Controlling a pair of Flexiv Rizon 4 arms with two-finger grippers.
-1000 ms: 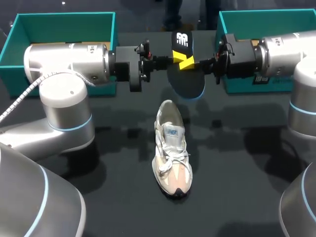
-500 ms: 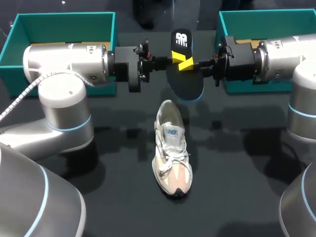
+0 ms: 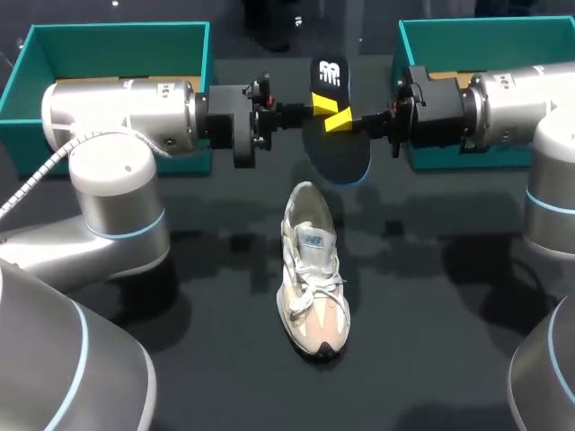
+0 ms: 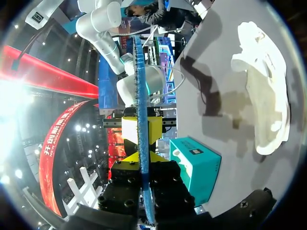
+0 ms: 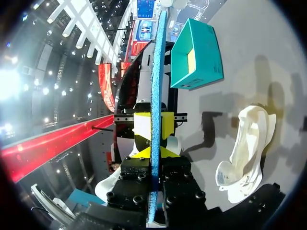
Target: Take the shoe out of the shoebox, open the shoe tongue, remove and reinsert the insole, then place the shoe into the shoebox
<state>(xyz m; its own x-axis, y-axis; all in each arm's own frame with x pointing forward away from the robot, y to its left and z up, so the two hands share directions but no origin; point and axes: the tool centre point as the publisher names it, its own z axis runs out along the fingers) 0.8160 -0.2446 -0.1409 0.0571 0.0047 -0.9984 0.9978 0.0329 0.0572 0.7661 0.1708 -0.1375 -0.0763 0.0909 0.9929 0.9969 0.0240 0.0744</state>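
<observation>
The black insole (image 3: 339, 148) is held above the bench (image 3: 431, 296), pinched from 9 o'clock by the left pincer (image 3: 321, 107) and from 3 o'clock by the right pincer (image 3: 344, 120). The shoe (image 3: 313, 269) rests on the bench at 6 o'clock of it, apart. Teal shoebox A (image 3: 108, 36) stands at 10 o'clock, shoebox B (image 3: 449, 31) at 2 o'clock

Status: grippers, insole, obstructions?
Left gripper, right gripper both shut on insole, held aloft. Shoe on table, apart from it. Nothing in the way.
</observation>
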